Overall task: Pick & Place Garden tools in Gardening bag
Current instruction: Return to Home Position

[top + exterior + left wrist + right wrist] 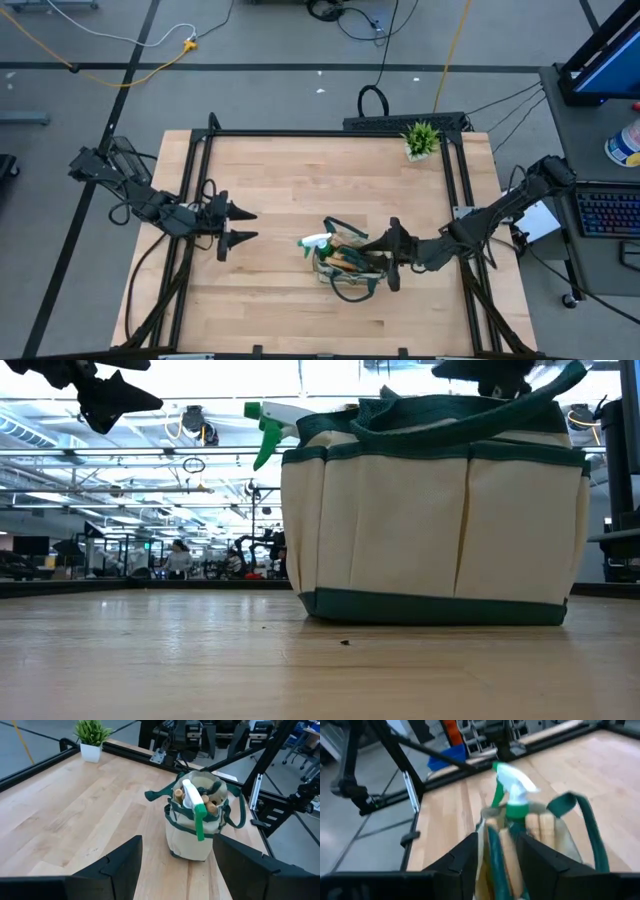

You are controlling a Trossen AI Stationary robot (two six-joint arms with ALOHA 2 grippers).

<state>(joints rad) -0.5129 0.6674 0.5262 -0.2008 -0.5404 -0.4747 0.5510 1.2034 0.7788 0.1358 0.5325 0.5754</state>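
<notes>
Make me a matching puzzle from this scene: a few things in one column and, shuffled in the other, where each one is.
Things:
1. spray bottle
2. potted plant
3. left gripper
4. right gripper

Places:
A. open, above bare wood, apart from the gardening bag
B. nozzle up, standing in the bag among wooden handles
C. closing, close over the bag's side
D. alone near a corner of the table

Pairs: 1-B, 2-D, 3-A, 4-C.
</notes>
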